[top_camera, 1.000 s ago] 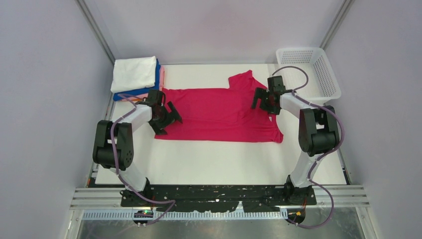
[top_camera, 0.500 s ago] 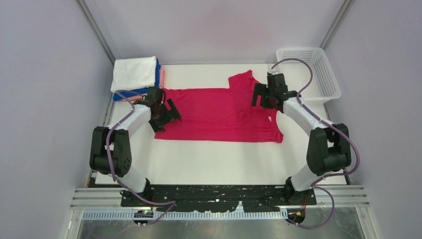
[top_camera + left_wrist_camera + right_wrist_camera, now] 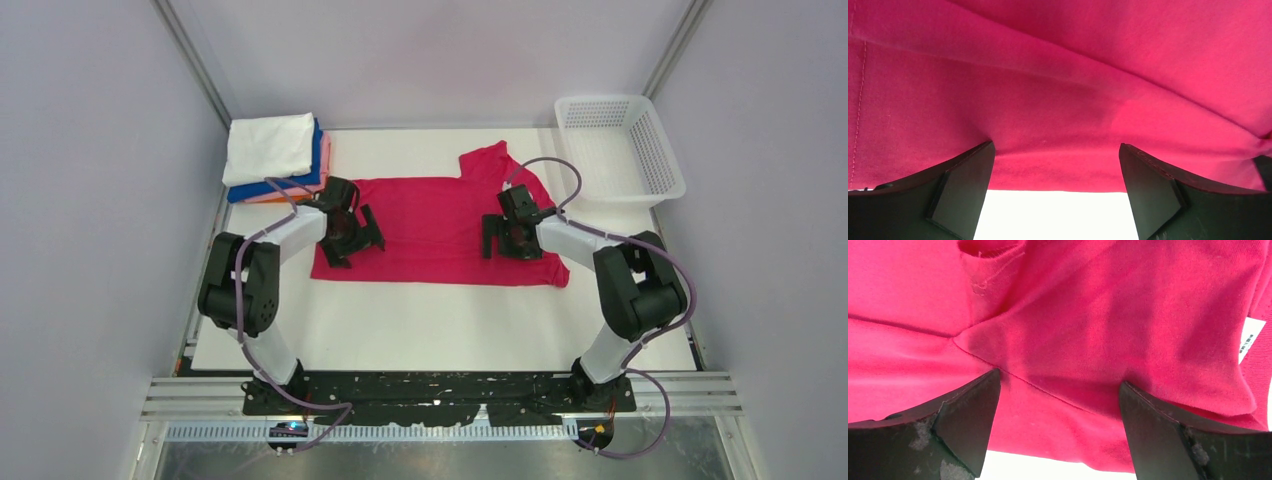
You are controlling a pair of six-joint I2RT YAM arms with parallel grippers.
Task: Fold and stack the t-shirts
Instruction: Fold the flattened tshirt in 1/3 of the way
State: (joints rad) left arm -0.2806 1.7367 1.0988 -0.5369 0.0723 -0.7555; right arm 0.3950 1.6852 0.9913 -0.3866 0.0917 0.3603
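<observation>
Magenta-red t-shirt (image 3: 430, 215): it is lying spread across the middle of the table (image 3: 430, 320), hem end toward your left arm and neck end toward your right, with one sleeve sticking out toward the far edge.

Left gripper (image 3: 357, 245): you are carrying it with the fingers spread wide and nothing between them, above the hem end. In its wrist view they are straddling the shirt's near edge, with white table showing between them.

Right gripper (image 3: 503, 245): this one is also gaping and empty, sitting over the shoulder area. Its wrist view is showing a diagonal seam and the neck label (image 3: 1250, 340) off to the right.

Why placed so: I judge you are lining both grippers up along the near long side so that two pinches can lift it together. Two holds well apart should be keeping the edge straight while it is carried over.

Finished stack: the white shirt (image 3: 268, 145) is lying on top of the blue one (image 3: 319, 155), with a pink one (image 3: 327, 160) peeking out beside it, at the far left corner. That is right beside your working area.

Basket (image 3: 663, 150): it is standing at the far right corner, apart from the shirt.

Hard to tell: the fingertips are showing in both wrist views, but I cannot tell whether they are touching the cloth. The near sleeve is not showing, and the stack's lowest layers are too thin to make out.
</observation>
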